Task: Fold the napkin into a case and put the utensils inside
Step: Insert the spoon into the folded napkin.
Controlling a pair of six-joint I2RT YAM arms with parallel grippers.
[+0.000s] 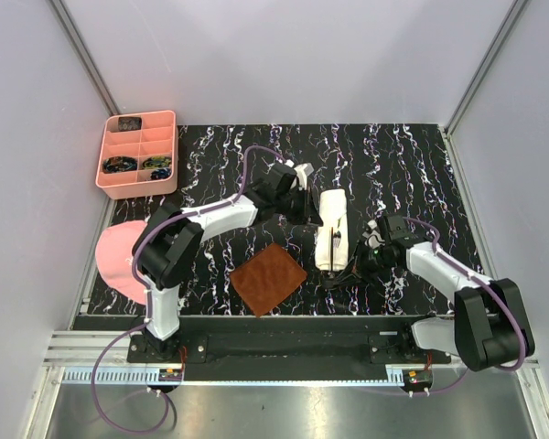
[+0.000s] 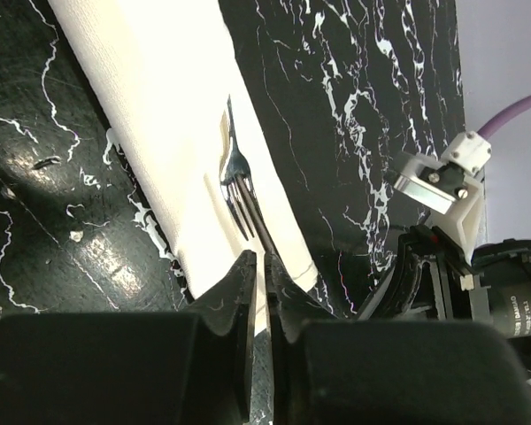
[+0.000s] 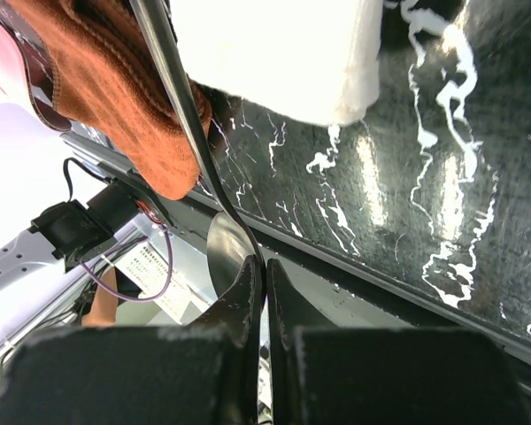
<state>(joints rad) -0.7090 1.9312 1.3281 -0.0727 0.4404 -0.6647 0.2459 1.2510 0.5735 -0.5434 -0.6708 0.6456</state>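
Top cam sits high up behind the near edge, looking down on the whole tabletop [image 1: 421, 165]. Wrist cams are right up close: left looks down, right skims low toward the near edge. All three catch the case [image 1: 332, 229].

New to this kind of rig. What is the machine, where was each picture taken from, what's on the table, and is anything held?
Two robot arms stand bolted at the table's near edge, each ending in a two-finger gripper. The wide picture looks down from above and behind them; the other two come from cameras on the wrists. On the black marbled table lie a folded cream napkin, a brown mat, a pink compartment tray and a pink round thing at the left edge. The left gripper is shut and empty, near the tine end of a fork lying on the napkin. The right gripper is shut on a spoon, near its bowl.
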